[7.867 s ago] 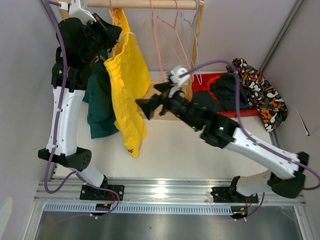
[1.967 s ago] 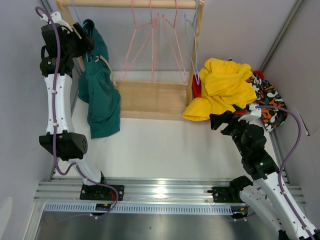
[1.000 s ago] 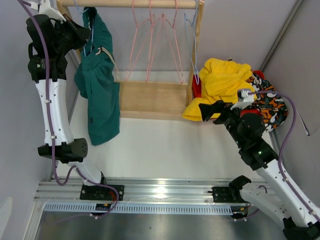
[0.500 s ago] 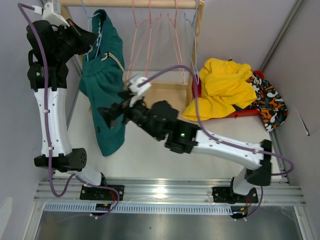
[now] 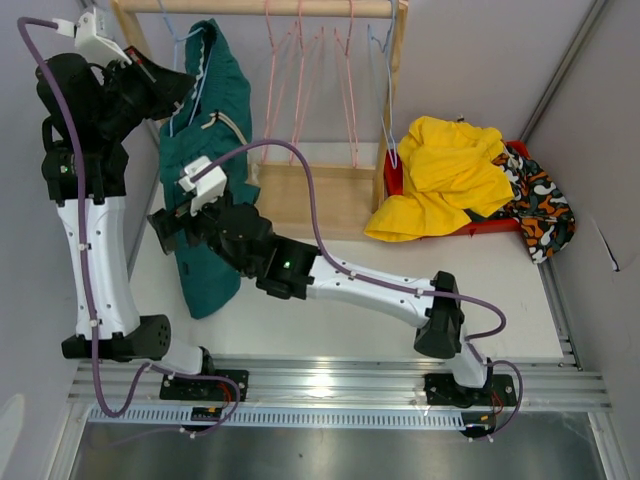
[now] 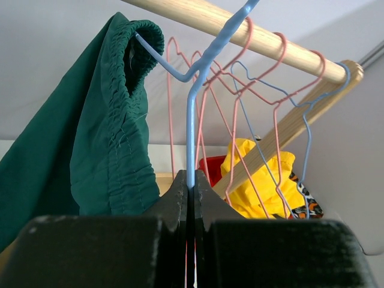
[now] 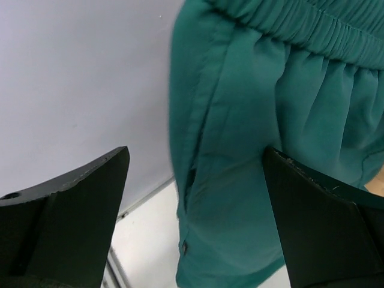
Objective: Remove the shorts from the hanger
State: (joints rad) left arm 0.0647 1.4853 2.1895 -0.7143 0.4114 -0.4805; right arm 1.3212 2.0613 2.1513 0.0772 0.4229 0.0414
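Left gripper (image 6: 191, 180), upper left of the top view, clamps the blue hanger (image 6: 191, 132) wire. Right gripper (image 7: 195, 171) fingers stand spread wide, facing the dark green shorts (image 7: 252, 102).

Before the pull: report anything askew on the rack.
The green shorts hang lopsided, bunched on one end of the blue hanger, which the shut left gripper holds tilted. Yellow shorts spill over the red bin edge.

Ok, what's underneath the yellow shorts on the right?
The yellow shorts lie over a red bin, with patterned shorts poking out beside them. Anything else in the bin is covered by the fabric.
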